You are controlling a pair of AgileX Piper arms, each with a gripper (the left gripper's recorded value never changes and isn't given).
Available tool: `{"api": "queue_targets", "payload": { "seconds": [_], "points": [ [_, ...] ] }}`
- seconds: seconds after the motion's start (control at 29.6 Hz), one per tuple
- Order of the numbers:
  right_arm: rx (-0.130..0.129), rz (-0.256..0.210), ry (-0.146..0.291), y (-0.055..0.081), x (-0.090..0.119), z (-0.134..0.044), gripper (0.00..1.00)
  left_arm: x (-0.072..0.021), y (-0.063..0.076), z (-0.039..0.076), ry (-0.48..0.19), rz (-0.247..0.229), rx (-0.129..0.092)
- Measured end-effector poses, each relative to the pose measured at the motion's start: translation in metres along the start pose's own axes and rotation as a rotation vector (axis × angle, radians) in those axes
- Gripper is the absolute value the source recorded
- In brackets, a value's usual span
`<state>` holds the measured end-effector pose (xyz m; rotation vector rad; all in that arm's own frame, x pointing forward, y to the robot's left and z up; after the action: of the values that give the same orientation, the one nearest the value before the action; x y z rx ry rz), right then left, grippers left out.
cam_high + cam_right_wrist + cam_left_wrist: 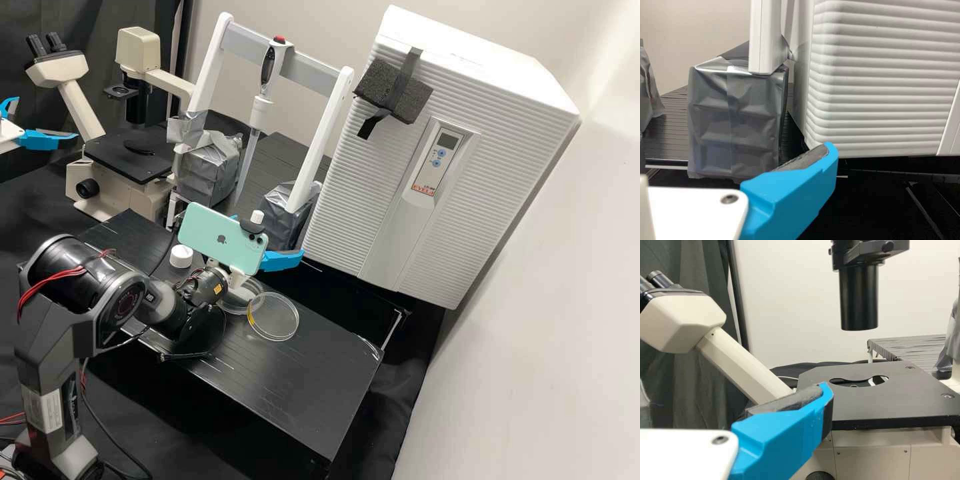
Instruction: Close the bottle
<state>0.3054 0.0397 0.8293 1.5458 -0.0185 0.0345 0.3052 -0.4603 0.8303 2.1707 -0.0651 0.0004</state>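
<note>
Closest to me rises the right arm (73, 300). Far left, the left end effector (43, 120) hangs open by the microscope (113, 167). A small white bottle or cap (181, 255), I cannot tell which, sits on the table (300, 380) behind that arm's wrist. Near the white cabinet (433, 153) is the right end effector (288, 259); it is open.

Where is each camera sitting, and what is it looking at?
High view: above the bench, looking down; right arm and right gripper show.
Left wrist view: on the left wrist, facing the microscope; left gripper at the edge.
Right wrist view: on the right wrist, facing the taped block and white ribbed machine; right gripper.
Shared: high and left wrist views show the microscope.
</note>
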Motion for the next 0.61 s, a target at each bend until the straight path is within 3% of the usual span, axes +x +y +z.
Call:
{"api": "queue_targets", "payload": {
  "seconds": [0.3, 0.44, 0.51, 0.61],
  "points": [
    [0.000, 0.000, 0.000, 0.000, 0.000, 0.000, 1.00, -0.0004, 0.000, 0.001, -0.011, -0.002, 0.004],
    [0.000, 0.000, 0.000, 0.000, 0.000, 0.000, 1.00, -0.0066, -0.002, 0.001, -0.072, 0.003, -0.038],
    [0.000, 0.000, 0.000, 0.000, 0.000, 0.000, 1.00, -0.0132, -0.003, 0.002, -0.120, 0.002, -0.073],
    [0.000, 0.000, 0.000, 0.000, 0.000, 0.000, 1.00, -0.0275, -0.002, 0.003, -0.199, 0.011, -0.104]
  ]
}}
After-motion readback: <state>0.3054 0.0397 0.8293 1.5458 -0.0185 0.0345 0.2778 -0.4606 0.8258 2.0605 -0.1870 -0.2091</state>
